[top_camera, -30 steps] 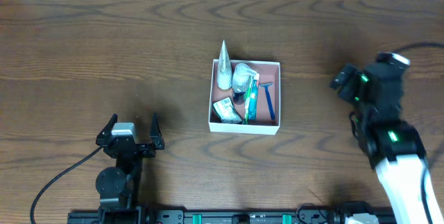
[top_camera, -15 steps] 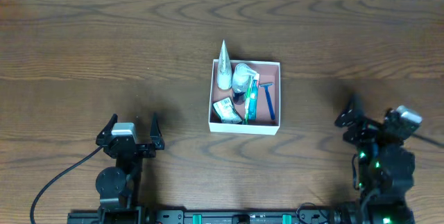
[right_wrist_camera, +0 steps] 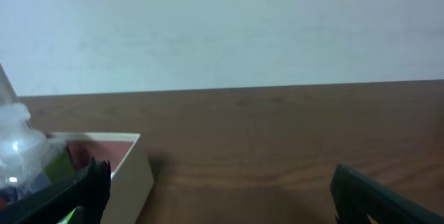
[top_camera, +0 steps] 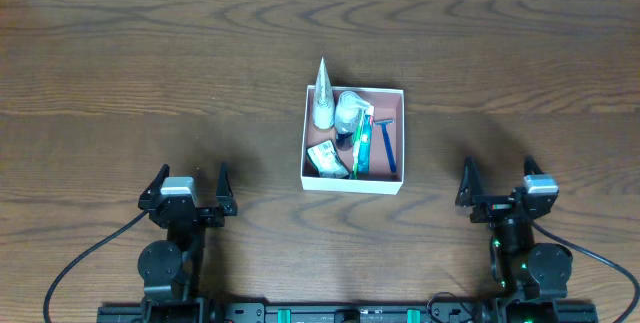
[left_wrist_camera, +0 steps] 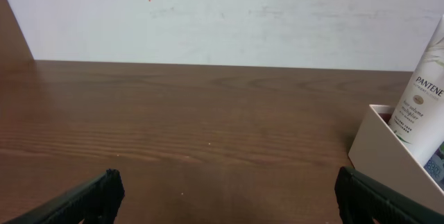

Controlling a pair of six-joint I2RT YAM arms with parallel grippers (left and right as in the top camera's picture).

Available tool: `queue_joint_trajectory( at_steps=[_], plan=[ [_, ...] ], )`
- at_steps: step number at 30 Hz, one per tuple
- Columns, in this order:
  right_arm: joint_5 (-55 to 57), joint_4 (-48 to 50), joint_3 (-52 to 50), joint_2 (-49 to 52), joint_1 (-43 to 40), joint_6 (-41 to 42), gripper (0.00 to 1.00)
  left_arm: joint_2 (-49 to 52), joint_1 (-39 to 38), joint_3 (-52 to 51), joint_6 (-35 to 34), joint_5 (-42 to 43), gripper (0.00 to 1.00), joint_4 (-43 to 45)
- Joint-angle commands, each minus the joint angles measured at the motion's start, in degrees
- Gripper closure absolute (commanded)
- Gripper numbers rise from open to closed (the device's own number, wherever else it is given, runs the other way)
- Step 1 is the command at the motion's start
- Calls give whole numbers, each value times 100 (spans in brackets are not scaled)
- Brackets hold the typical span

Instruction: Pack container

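Left gripper (top_camera: 190,177) sits low at front-left of counter (top_camera: 130,63), jaws spread wide, empty. Container (top_camera: 350,184) is mid-counter, further back, between both arms and well apart from each. Packed inside: white Pantene tube (top_camera: 322,95) poking over back-left corner, small clear bottle (top_camera: 347,111), small packet (top_camera: 324,159), green toothbrush (top_camera: 362,145), blue razor (top_camera: 387,143). Right gripper (top_camera: 497,175) at front-right, jaws spread too, empty.
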Motion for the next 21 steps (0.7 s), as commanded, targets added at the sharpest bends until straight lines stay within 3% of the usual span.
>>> queue_joint_trajectory(
  at_steps=[1,8,21],
  plan=[
    [-94,-205,-101,-208,-52,-195,1,-28,31,-83,28,63,2,-221],
    [-70,-492,-103,-249,-52,-719,1,-28,31,-83,28,63,2,-221],
    [-72,-487,-101,-245,-52,-723,1,-28,31,-83,28,63,2,-221]
  ],
)
